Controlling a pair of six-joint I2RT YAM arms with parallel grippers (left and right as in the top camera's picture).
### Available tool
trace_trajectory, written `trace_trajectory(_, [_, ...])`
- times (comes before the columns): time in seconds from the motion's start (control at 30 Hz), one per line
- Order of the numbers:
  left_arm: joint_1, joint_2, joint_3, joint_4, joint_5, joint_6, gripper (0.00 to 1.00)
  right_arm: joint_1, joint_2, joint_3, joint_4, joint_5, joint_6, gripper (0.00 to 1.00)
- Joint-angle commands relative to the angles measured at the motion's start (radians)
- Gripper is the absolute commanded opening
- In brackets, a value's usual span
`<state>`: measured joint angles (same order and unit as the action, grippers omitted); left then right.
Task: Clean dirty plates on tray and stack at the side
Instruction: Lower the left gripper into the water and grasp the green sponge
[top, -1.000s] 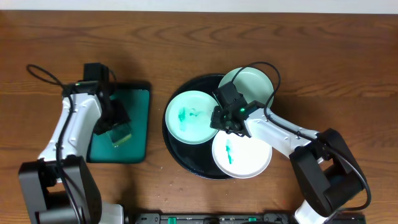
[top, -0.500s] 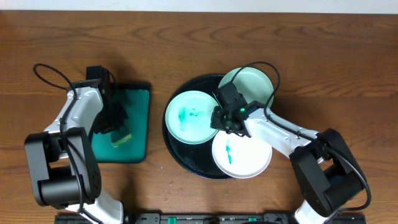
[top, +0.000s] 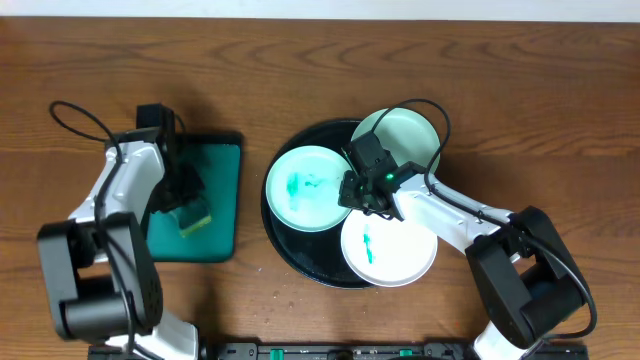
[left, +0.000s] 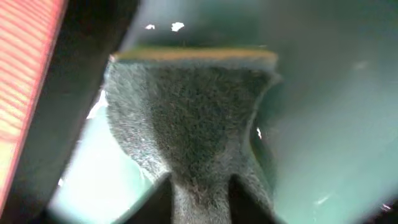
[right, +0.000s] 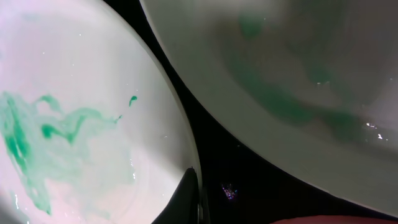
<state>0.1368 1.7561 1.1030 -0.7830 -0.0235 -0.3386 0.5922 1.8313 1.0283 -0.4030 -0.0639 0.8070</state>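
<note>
The left plate (top: 305, 188), smeared teal, the pale-mint rear plate (top: 410, 140) and the streaked front plate (top: 390, 250) all lie on the round black tray (top: 285, 248). The right gripper (top: 358, 193) sits at the left plate's rim; how far it is spread I cannot tell. The left gripper (top: 186, 202) pinches a sponge (top: 196, 219) over the teal-lined rectangular tray (top: 225, 170) on the bench (top: 560, 90).

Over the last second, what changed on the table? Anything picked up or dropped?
Only the left arm moved: its elbow and lower links swung slightly inward, towards the rectangular tray. The left hand stayed over that tray, shut on the sponge. The right hand stayed low among the three plates on the round tray. Nothing was picked up or let go.
</note>
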Motion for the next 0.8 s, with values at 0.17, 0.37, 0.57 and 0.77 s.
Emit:
trace_trajectory(0.17, [0.005, -0.095, -0.009, 0.000, -0.065, -0.006, 0.68, 0.005, 0.004, -0.008, -0.019, 0.007, -0.019, 0.01])
trace_trajectory(0.37, [0.005, -0.040, -0.009, 0.018, -0.066, 0.001, 0.54, 0.005, 0.004, -0.008, -0.020, 0.007, -0.019, 0.01])
trace_trajectory(0.57, [0.005, 0.017, -0.009, 0.038, -0.064, 0.008, 0.49, 0.005, 0.004, -0.008, -0.019, 0.007, -0.019, 0.01])
trace_trajectory(0.77, [0.005, 0.053, -0.009, 0.053, -0.064, 0.008, 0.43, 0.005, 0.004, -0.008, -0.020, 0.007, -0.019, 0.01])
